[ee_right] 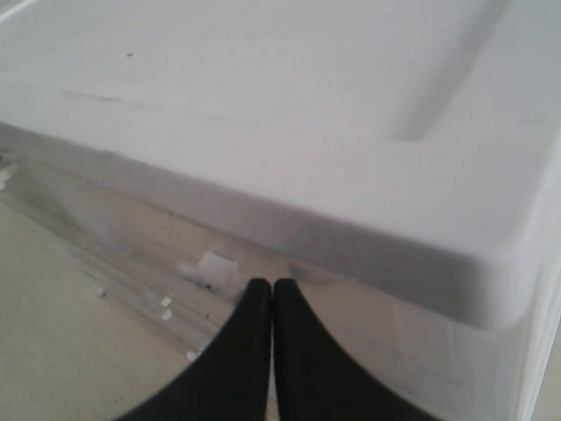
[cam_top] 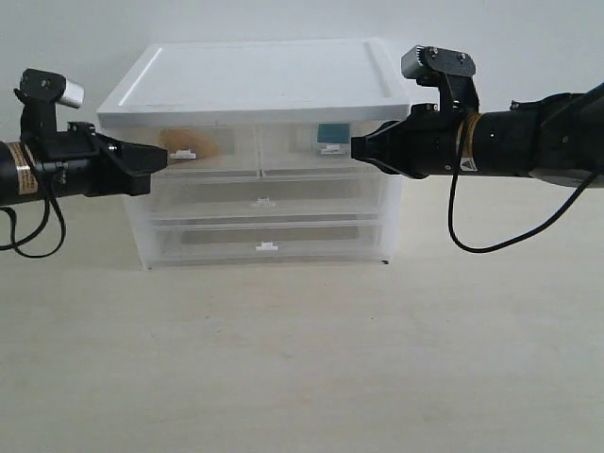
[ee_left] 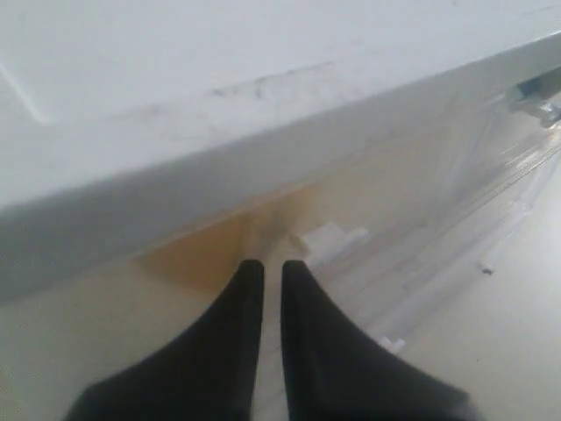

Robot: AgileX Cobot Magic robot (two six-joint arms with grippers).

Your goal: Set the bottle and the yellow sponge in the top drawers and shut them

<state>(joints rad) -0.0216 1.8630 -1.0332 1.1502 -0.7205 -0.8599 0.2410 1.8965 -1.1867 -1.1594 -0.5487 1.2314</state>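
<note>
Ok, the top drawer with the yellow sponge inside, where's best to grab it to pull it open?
Probably its small white clip handle, low and central on the drawer front. Come straight in from the front: the handle juts out, the rest is flat clear plastic.

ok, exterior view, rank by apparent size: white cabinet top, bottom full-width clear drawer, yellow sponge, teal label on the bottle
1. white plastic cabinet top
2. bottom full-width translucent drawer
3. yellow-orange sponge, seen through a top drawer's front
4. white bottle's teal-blue label, clearly smallest
</note>
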